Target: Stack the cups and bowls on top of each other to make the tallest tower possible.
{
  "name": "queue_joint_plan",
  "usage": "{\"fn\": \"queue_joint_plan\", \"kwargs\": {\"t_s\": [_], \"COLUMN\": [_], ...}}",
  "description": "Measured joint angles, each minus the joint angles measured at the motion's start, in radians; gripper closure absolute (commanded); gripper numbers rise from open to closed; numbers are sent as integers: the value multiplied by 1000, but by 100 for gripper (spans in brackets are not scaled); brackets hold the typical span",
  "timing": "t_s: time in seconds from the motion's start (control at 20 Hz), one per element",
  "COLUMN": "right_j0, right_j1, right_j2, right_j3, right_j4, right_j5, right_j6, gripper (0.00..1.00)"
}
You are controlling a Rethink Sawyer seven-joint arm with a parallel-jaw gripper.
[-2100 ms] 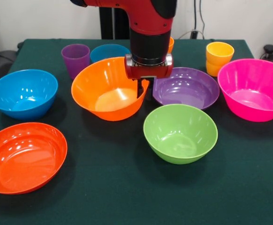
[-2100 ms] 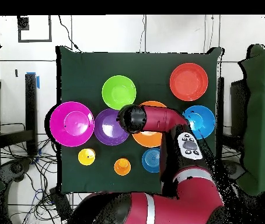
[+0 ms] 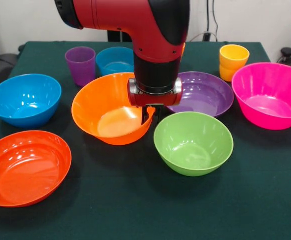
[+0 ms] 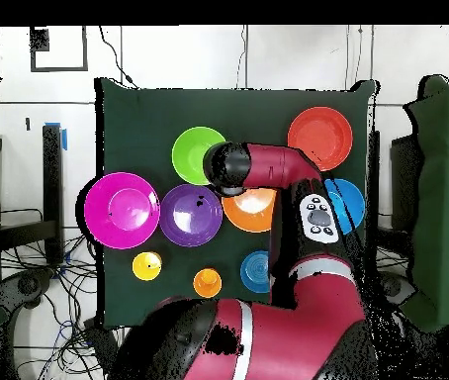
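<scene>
My gripper (image 3: 149,116) is shut on the right rim of the large orange bowl (image 3: 110,112), which hangs tilted between the green bowl (image 3: 193,142) and the blue bowl (image 3: 24,99). The purple bowl (image 3: 203,92) lies just behind the gripper. The large pink bowl (image 3: 270,95) stands alone at the right with nothing in it. The shallow red-orange bowl (image 3: 23,167) is front left. The small blue bowl (image 3: 114,60), purple cup (image 3: 80,64) and yellow cup (image 3: 234,57) stand at the back. In the overhead view the arm covers part of the orange bowl (image 4: 253,210) and hides the gripper.
An orange cup (image 4: 207,283) stands near the robot's base, mostly hidden behind the arm in the front view. The green cloth table (image 3: 135,210) has open room along its front edge. Cables and stands lie beyond the table's sides.
The gripper has carried the orange bowl toward the table's front, away from the robot's base, closer to the green bowl. The other bowls and cups have not moved.
</scene>
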Motion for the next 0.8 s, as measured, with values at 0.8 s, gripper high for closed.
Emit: {"fn": "queue_joint_plan", "kwargs": {"t_s": [0.8], "right_j0": [20], "right_j1": [52], "right_j2": [7], "right_j3": [-155], "right_j4": [-17], "right_j5": [125], "right_j6": [0], "gripper": [100]}}
